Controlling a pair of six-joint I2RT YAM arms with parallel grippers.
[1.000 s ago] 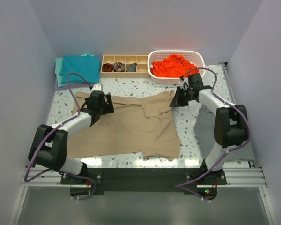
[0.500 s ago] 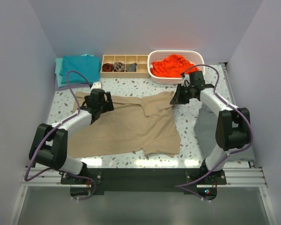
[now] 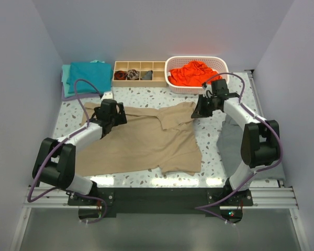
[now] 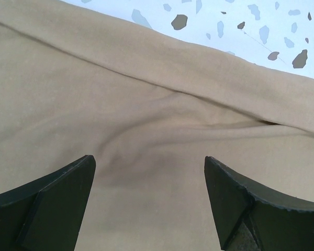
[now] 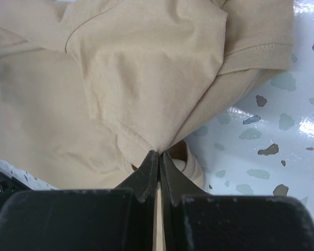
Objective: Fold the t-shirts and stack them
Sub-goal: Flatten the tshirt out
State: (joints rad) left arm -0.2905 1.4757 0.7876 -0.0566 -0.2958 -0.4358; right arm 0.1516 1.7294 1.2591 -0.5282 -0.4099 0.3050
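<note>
Tan-khaki cotton t-shirt lies spread mid-table, barely folded, its far right edge pinched by the right gripper, the left gripper spread wide above it; folded teal shirts sit far left, and a crumpled orange-red shirt waits in a white plastic basket.

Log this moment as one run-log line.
phase: folding | left gripper: open over tan t-shirt | right gripper: shut on its far-right edge | orange t-shirt: in basket

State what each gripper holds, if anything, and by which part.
The right gripper pinches the tan t-shirt at a fold beside a sleeve hem. The left gripper is open over it, holding nothing.
</note>
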